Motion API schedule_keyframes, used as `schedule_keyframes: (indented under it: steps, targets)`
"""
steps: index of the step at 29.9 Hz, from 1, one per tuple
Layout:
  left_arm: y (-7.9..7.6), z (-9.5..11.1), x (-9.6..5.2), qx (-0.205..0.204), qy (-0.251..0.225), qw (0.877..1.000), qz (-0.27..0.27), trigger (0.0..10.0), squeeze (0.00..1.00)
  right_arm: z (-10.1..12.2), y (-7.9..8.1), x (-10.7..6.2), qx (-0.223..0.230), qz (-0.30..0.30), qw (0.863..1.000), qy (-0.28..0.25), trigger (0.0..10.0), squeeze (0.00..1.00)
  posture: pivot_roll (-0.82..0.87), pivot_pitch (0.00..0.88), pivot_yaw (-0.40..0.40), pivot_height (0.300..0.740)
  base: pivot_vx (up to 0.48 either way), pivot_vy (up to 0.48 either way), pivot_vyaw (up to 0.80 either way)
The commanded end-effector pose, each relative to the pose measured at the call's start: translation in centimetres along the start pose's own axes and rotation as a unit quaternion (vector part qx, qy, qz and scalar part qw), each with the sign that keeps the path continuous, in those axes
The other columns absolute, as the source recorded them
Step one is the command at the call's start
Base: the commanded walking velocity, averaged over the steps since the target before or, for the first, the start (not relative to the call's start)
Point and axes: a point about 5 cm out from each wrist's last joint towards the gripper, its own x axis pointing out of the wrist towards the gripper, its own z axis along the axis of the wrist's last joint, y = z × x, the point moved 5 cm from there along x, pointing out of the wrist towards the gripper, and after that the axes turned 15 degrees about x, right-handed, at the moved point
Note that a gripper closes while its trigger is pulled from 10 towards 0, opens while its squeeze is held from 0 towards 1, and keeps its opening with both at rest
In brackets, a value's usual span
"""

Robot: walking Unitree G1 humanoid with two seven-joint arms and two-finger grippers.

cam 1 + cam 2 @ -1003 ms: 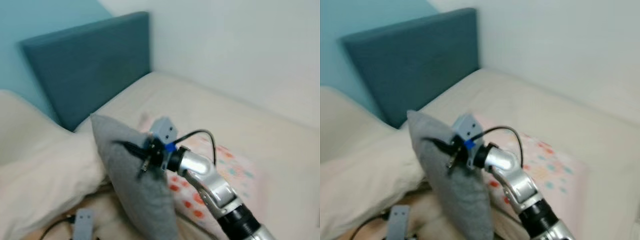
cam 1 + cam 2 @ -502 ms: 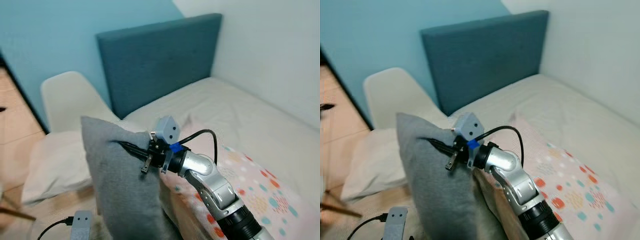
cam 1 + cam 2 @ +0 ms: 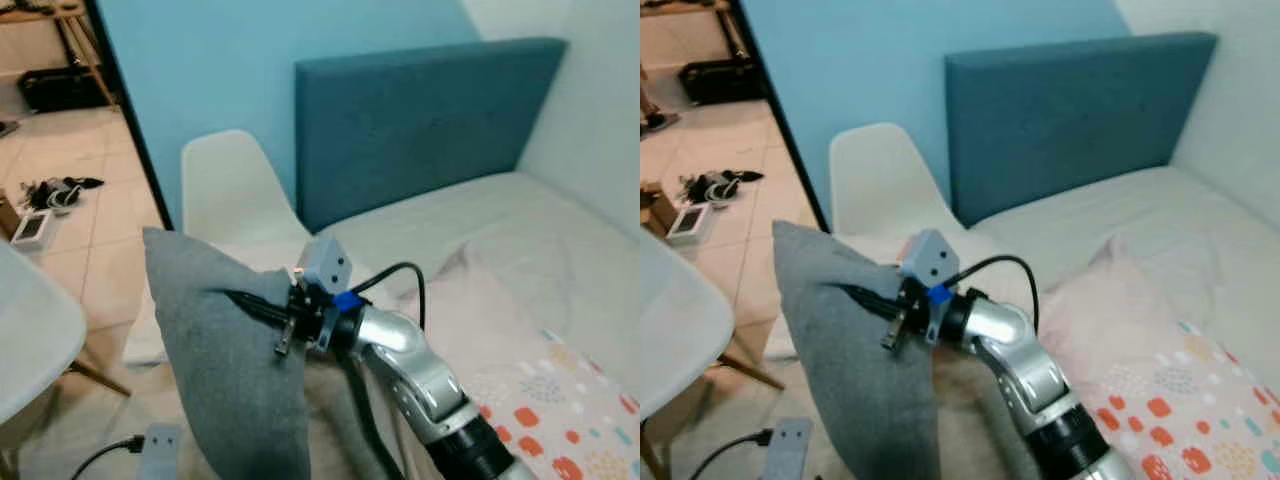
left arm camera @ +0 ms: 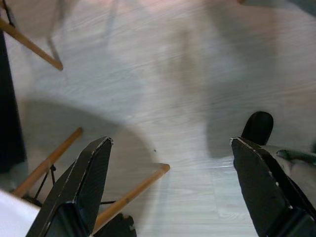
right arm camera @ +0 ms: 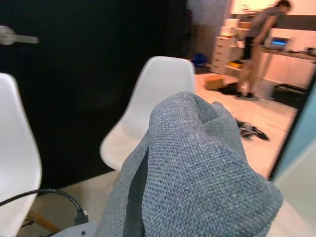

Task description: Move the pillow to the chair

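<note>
The grey pillow [image 3: 225, 380] hangs upright in front of me, pinched at its upper edge by my right gripper [image 3: 250, 302], which is shut on it with its black fingers sunk into the fabric. In the right wrist view the pillow's bunched cloth [image 5: 197, 163] is close to the lens. A white shell chair [image 3: 235, 195] stands just behind the pillow, beside the bed's blue headboard [image 3: 420, 120]. My left gripper [image 4: 171, 141] hangs low and open over the pale wood floor, holding nothing.
The bed [image 3: 520, 250] with a spotted pink pillow [image 3: 540, 400] lies to my right. Another white chair seat [image 3: 30, 340] with wooden legs [image 4: 128, 195] stands at my left. Beyond the doorway are a tiled floor with shoes [image 3: 55, 190] and a person [image 5: 256, 34].
The camera has swung left, away from the bed, so the white chair, doorway and floor have come into view. The pillow has stayed in my right gripper throughout.
</note>
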Motion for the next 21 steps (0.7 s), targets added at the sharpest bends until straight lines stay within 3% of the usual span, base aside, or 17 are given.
schedule_keyframes:
  steps: [1, 6, 19, 21]
  targets:
    - [-0.2, -0.8, -0.2, 0.004, 0.008, 1.000, -0.008, 10.0, 0.00, 1.5, 0.7, 0.4, -0.011, 0.016, 0.999, -0.029, 0.0, 0.00, -0.20, 0.077, 0.003, 0.740, 0.000, 0.000, 0.79]
    - [-0.8, -0.3, -0.2, 0.003, -0.004, 1.000, -0.019, 10.0, 0.00, 2.0, 0.4, 0.3, -0.017, 0.010, 0.999, -0.036, 0.0, 0.00, -0.20, 0.080, 0.009, 0.740, 0.000, 0.000, 0.79]
    - [-0.5, 1.5, 0.0, -0.015, -0.031, 0.999, -0.017, 10.0, 0.00, 2.8, 0.4, 0.3, -0.025, 0.014, 0.999, -0.045, 0.0, 0.00, -0.21, 0.084, 0.010, 0.740, 0.000, 0.000, 0.79]
    - [-0.2, 2.8, 0.2, -0.012, -0.055, 0.998, -0.014, 10.0, 0.00, 3.2, 0.4, 0.4, -0.029, 0.017, 0.998, -0.048, 0.0, 0.00, -0.21, 0.085, 0.010, 0.740, 0.000, 0.000, 0.79]
